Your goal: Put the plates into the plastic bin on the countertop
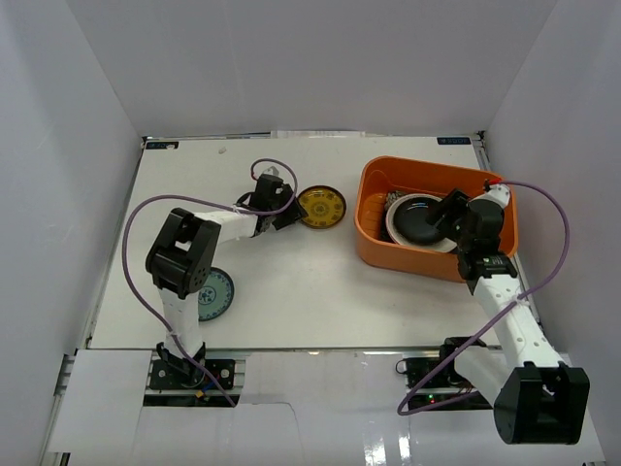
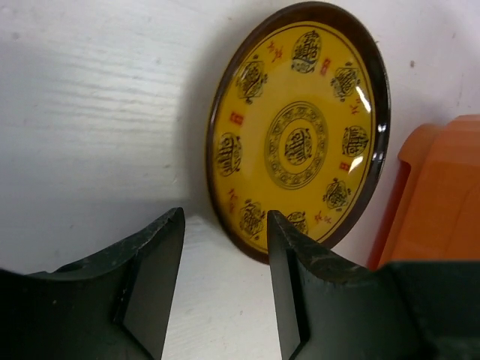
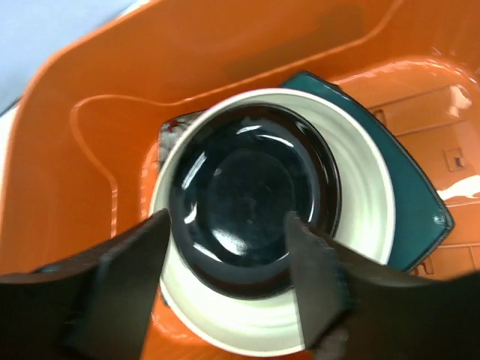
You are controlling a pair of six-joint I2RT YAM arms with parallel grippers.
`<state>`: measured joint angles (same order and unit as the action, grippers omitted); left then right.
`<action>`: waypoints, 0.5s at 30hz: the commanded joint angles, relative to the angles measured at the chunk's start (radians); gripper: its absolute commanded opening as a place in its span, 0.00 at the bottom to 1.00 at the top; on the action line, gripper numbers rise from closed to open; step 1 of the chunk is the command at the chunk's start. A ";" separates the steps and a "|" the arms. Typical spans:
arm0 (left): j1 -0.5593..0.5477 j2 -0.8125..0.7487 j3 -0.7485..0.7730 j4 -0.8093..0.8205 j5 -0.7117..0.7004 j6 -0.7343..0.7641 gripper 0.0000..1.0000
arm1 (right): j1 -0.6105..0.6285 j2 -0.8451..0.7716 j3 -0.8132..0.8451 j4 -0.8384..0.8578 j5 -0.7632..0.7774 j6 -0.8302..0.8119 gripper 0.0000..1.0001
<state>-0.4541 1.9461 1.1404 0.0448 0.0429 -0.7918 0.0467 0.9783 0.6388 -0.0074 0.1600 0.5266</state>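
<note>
The orange plastic bin (image 1: 408,260) stands on the white table (image 1: 291,282). It holds a glossy black plate (image 3: 247,195) nested in a cream plate (image 3: 367,195), both resting on a square dark teal plate (image 3: 412,202). A round yellow-patterned plate (image 1: 321,208) lies flat just left of the bin; a teal-patterned plate (image 1: 218,294), partly hidden, lies well left of the bin, towards the table's near edge.
</note>
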 commanded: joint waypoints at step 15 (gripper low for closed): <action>0.075 -0.071 0.044 0.030 0.035 0.012 0.00 | 0.532 -0.207 -0.042 0.030 -0.234 0.067 0.61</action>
<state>-0.4278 2.0098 1.2106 0.0860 0.0841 -0.8108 0.3912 0.7292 0.6315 -0.0395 -0.1425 0.5514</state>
